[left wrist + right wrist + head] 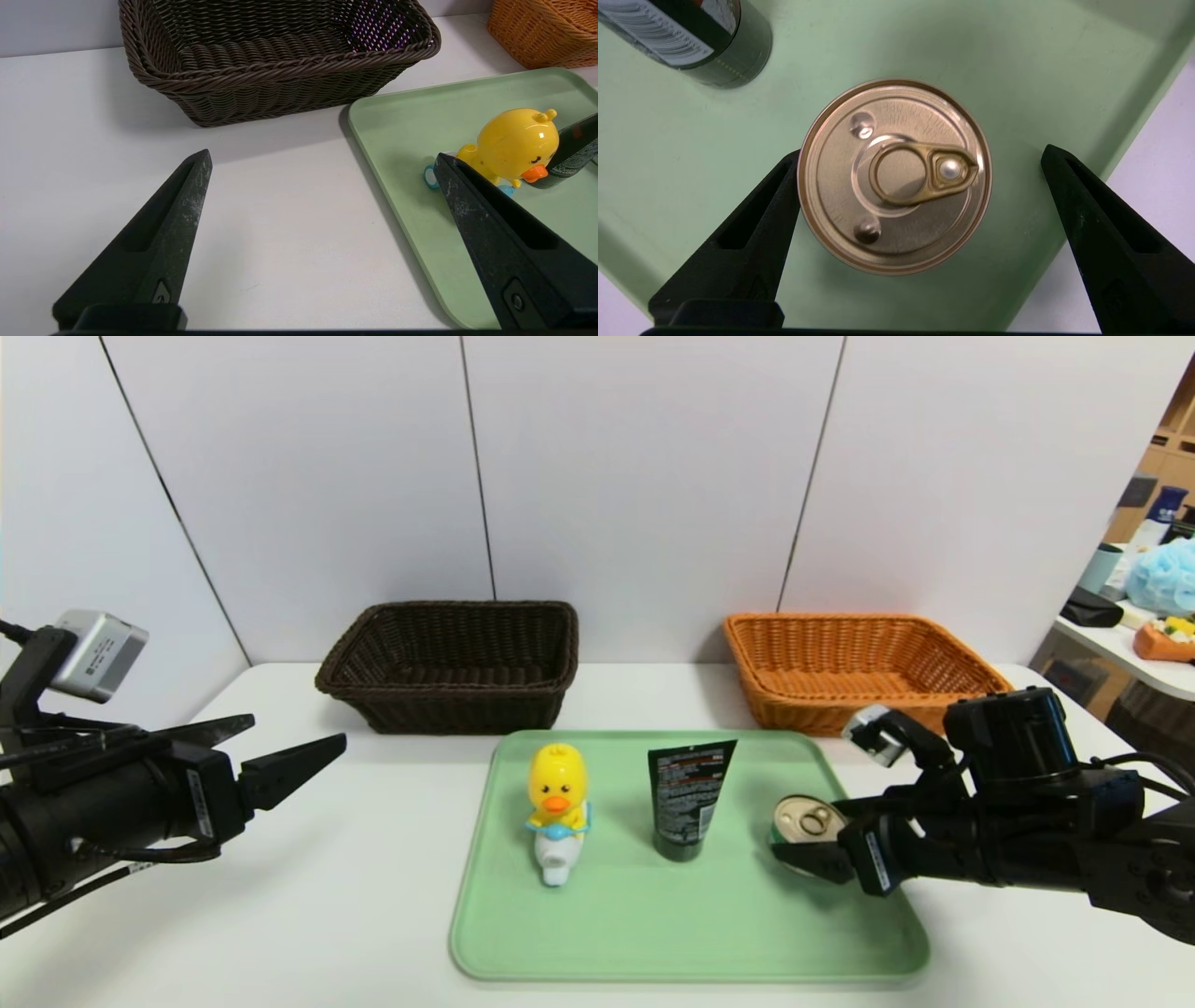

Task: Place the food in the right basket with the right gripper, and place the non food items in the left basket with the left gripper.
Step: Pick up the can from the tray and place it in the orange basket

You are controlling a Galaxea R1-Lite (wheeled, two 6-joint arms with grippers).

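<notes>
**Can framed by the right gripper, nothing sorted yet**

The green tray [597, 952] is laid at the near middle of the white table [327, 896], so both arms can reach it. Behind it the two baskets are set apart – the left basket [448, 663], dark brown, at far left and the right basket [859, 663], orange, at far right; nothing is seen inside them.

On the tray the black tube [689, 798] is stood on its cap in the middle, the toy duck [557, 803] left of it, the can [894, 175] on the right.

The right gripper [920, 156] is held over the can with fingers spread wide – one at the can's rim, the other well clear. The left gripper [322, 158], also spread wide and holding nothing, is kept over the table at near left.
</notes>
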